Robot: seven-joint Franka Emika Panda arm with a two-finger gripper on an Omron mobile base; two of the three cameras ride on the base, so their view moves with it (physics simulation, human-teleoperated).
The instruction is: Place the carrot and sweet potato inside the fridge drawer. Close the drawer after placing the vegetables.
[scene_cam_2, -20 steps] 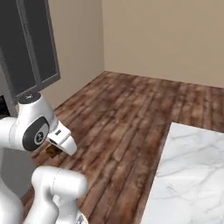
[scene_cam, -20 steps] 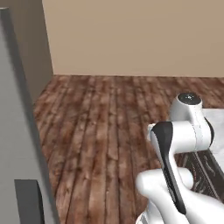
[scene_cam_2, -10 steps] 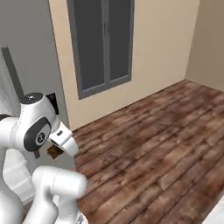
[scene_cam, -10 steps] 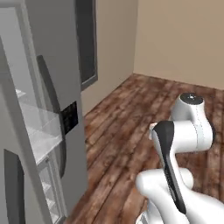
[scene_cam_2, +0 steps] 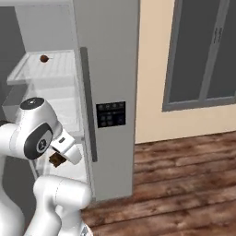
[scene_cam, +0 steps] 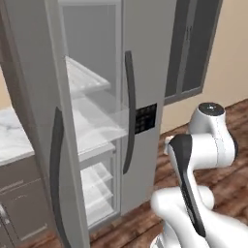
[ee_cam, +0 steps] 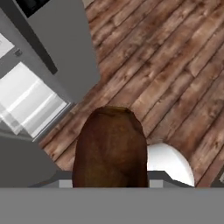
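Sweet potato (ee_cam: 110,146): dark brown, rough-skinned oblong lump, carried above the wooden floor just in front of the fridge; also seen as a small brown lump (scene_cam_2: 57,159) at the arm's end. Fridge drawer (scene_cam: 94,123): clear, glassy, jutting out mid-height in the open fridge.

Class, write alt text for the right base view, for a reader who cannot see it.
A white robot arm holds a dark brown sweet potato in its gripper before an open grey fridge. A small reddish-brown ball sits on an upper shelf; a window and wooden floor lie right.
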